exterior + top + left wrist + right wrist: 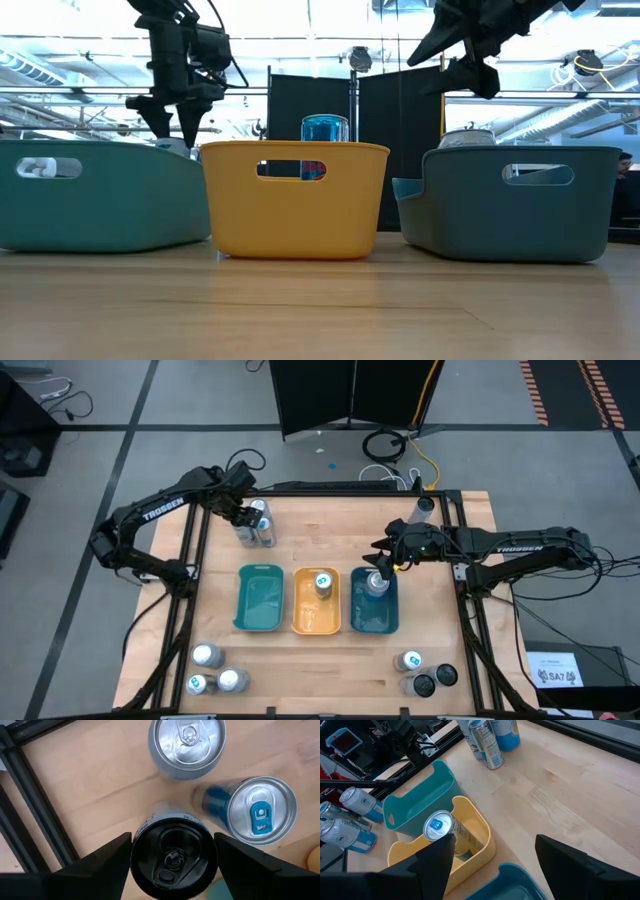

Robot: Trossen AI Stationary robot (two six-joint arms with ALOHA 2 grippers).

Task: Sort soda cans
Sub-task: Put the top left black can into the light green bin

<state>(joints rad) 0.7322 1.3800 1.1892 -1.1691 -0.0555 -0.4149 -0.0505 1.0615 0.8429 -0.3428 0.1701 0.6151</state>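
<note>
Wooden table (330, 660) inside a black frame, grey floor around it; dark partition panels beyond the far edge.

Left arm, far-left area: left gripper (243, 518) above a cluster of three cans. Its fingers (107, 865) straddle a black-topped can (174, 857), one on each side, close against it; firm contact cannot be told. Beside that can stand a silver-topped can (187, 745) and a can with a blue tab (257, 810).

Near-left corner: three silver cans (215, 672), grouped.

Centre row, left to right: teal tray (258, 600), nothing seen inside; orange tray (315, 622) holding one upright can with a blue top mark (323, 582); blue tray (372, 618) holding one can (376, 584).

Right arm: right gripper (385, 563) over the blue tray, beyond its can toward the tray's far edge, jaws spread, nothing between them.

Near-right corner: one can with a blue top mark (410, 660) and two black cans (435, 680), close together.
</note>
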